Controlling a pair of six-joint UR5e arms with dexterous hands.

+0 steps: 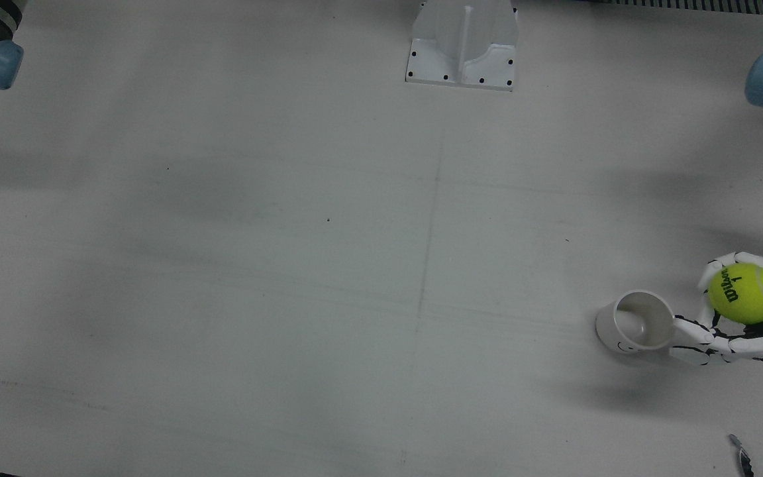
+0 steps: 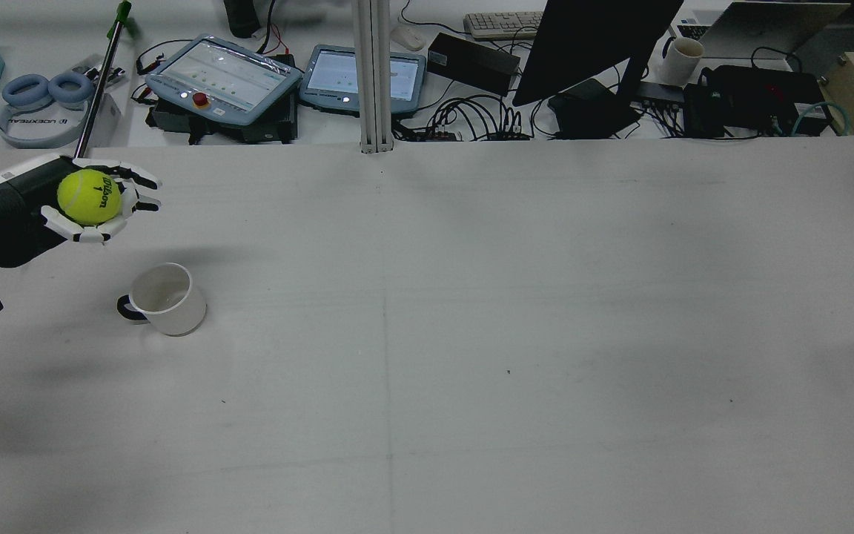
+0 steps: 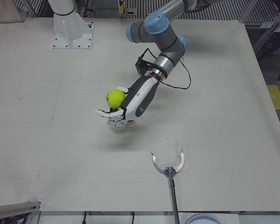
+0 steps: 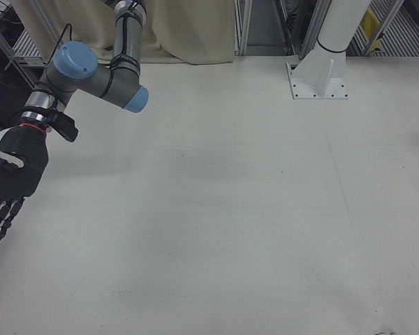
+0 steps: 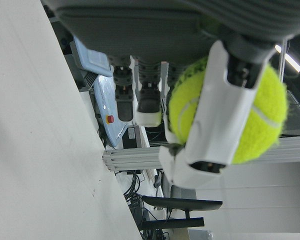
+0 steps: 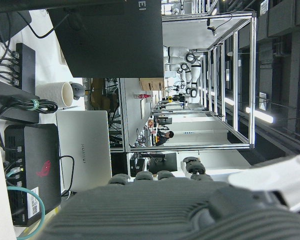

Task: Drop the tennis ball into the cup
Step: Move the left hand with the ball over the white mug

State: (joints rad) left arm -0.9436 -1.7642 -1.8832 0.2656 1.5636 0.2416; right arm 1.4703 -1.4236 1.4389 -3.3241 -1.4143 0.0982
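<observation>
A yellow-green tennis ball (image 2: 90, 196) sits in my left hand (image 2: 23, 211), whose fingers are curled around it. The hand holds it above the table at the far left of the rear view. A white cup (image 2: 164, 298) with a dark handle stands upright on the table, below and a little right of the hand. In the front view the ball (image 1: 746, 293) is to the right of the cup (image 1: 636, 322), not over its mouth; the fingertips (image 1: 693, 329) reach its rim. The left hand view shows the ball (image 5: 260, 135) up close. My right hand (image 4: 7, 188) hangs open and empty, far from the cup.
A white pedestal (image 1: 462, 46) stands at the table's robot side. A grabber tool (image 3: 170, 172) lies near the operators' edge by the left arm. Teach pendants (image 2: 223, 74), cables and a monitor (image 2: 590, 44) lie beyond the table's edge.
</observation>
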